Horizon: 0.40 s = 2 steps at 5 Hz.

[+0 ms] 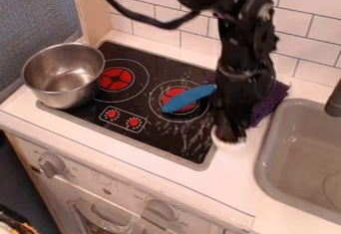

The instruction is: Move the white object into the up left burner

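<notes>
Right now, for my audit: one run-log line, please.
Black gripper at white object, right edge of black stovetop; blue oblong object over right burner; shiny silver metal pot at left; placement not done.

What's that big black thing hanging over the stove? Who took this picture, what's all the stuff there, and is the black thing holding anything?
That's a robot arm. Its gripper, the part that grabs, is low down, right at a small white object near the stove top's right edge. I can't tell whether it's holding it.

A fixed camera took the picture, looking down at a slant.

At the left of the black stove top is a shiny metal pot. A long blue thing is over the right red burner. Behind the arm is something purple, maybe a cloth, and at the right is a sink.
</notes>
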Each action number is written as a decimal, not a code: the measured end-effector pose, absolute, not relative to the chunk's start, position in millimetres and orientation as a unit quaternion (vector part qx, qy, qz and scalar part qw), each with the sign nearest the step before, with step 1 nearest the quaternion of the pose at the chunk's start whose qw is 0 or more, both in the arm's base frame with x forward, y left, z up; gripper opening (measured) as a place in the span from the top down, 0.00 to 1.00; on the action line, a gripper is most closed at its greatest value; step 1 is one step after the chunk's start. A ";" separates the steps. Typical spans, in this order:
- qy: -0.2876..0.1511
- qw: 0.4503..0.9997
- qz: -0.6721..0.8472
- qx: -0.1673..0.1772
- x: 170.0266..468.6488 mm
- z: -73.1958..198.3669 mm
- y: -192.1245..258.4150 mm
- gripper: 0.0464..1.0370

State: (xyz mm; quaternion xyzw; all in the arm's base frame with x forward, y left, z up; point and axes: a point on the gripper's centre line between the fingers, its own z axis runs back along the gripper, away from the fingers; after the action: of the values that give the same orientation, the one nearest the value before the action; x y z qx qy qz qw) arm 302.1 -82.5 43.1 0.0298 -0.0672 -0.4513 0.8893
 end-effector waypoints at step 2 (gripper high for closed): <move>-0.126 0.908 -0.392 0.080 342.4 92.8 -36.3 0.82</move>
State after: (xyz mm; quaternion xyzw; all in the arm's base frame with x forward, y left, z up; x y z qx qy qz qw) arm 342.4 -36.3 92.8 0.0795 -0.1264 -0.3922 0.9077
